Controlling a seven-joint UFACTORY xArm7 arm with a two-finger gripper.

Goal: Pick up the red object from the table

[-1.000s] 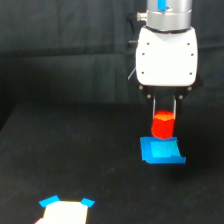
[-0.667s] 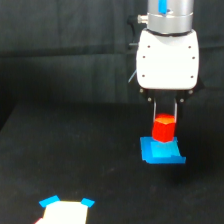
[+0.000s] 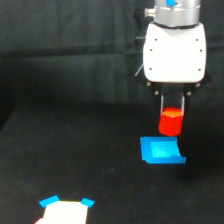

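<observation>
- The gripper [image 3: 172, 116] is hanging below a white housing [image 3: 174, 52] toward the exterior view's right, its two thin fingers [image 3: 162, 107] pointing straight down.
- Those fingers are sitting on either side of the red object [image 3: 171, 123], pinching it; the block is hanging clear above the table [image 3: 75, 150], not resting on it.
- Directly under the block a flat blue piece [image 3: 161, 150] is lying on the black surface, with a visible gap between the two.
- Nothing is standing between the block and the blue piece; the space right around the gripper is showing only black surface.
- Well apart, at the bottom edge toward the exterior view's left, a pale shape with blue corners [image 3: 65, 210] is poking into view; it is blurred and cut off by the edge, so I cannot tell what it is.
- A dark curtain-like backdrop [image 3: 65, 30] is filling the area behind the table.
- Counting up: one red block, one flat blue piece, one pale blue-cornered shape, one arm with one gripper.
</observation>
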